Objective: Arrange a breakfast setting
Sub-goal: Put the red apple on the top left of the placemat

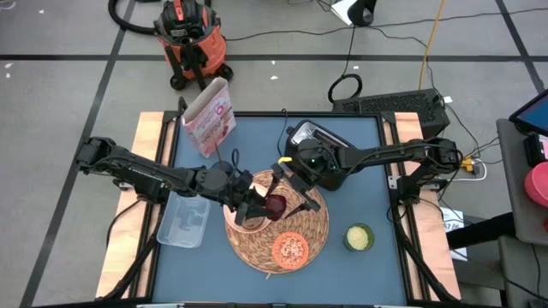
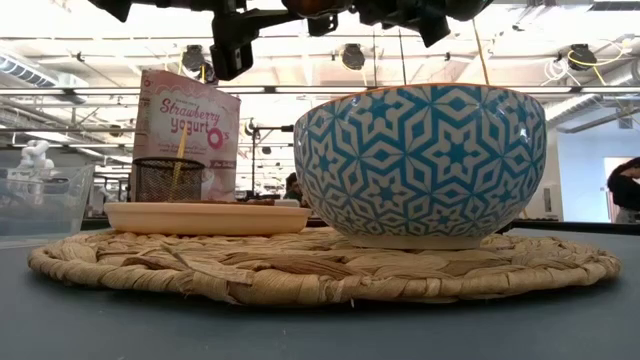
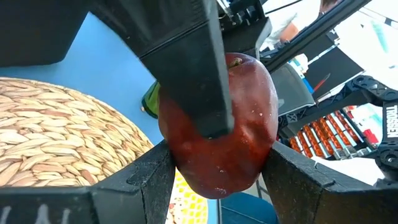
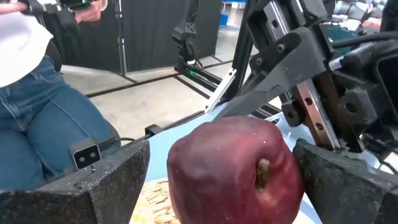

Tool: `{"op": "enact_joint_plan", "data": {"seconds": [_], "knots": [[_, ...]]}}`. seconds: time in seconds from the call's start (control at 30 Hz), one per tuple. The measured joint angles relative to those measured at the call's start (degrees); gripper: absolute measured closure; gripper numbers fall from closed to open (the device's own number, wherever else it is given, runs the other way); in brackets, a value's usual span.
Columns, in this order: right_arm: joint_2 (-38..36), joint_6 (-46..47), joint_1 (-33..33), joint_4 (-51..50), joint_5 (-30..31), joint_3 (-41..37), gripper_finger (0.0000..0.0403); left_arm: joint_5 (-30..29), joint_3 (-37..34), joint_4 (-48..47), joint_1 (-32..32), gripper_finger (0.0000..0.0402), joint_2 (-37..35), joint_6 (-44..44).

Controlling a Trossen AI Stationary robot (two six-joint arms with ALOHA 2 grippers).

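A dark-red apple [image 1: 276,205] hangs above the round straw placemat [image 1: 257,248]. My left gripper [image 1: 257,208] comes from the table's left and is shut on it [image 3: 217,168]. My right gripper [image 1: 291,195] comes from the right and is open, with one finger on either side of the apple [image 4: 230,174]. On the mat stand a blue-white patterned bowl [image 2: 420,165] with an orange interior [image 1: 291,248] and a shallow cream dish [image 2: 205,217]. The pink-white cereal box [image 1: 210,115] stands at the far left, with a dark mesh cup [image 2: 168,180] before it. The wooden spoon's handle shows in the mesh cup. My left gripper pinches the apple between its two fingers, on two opposite sides of its lower half [image 3: 180,171]. The fingers come from the table's left. The apple is lifted clear above the placemat, its stem [image 4: 264,168] facing my right gripper. My right gripper has one finger [image 3: 199,81] lying across the apple's side. The other finger [image 4: 112,180] stands off it with a gap. I cannot tell whether the gripper touches the apple.
A clear plastic tub [image 1: 184,221] lies left of the mat. A small green-yellow cup [image 1: 360,237] stands to the mat's right. A black device [image 1: 317,141] sits at the far side of the blue table top. A person in jeans [image 4: 37,124] sits at the table's near side.
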Motion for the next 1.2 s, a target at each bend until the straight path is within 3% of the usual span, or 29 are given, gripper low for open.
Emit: {"op": "enact_joint_plan", "data": {"seconds": [0.67,0.77,1.03,1.2], "knots": [[0.0,-5.13,0.09,-0.37,-0.04,0.0,0.0029,0.71,0.0,0.02,0.0,0.0183,0.0,0.33],[0.0,-5.13,0.09,-0.35,0.07,0.0,0.0047,0.75,0.0,0.04,0.0,0.0183,0.0,0.39],[0.0,-5.15,0.07,-0.35,0.27,0.0,0.0141,0.74,0.0,0.07,-0.02,0.0183,0.0,0.39],[0.0,-5.18,0.04,-0.35,0.24,0.0,0.0149,0.29,0.0,0.09,-0.04,0.0183,0.0,0.48]]}}
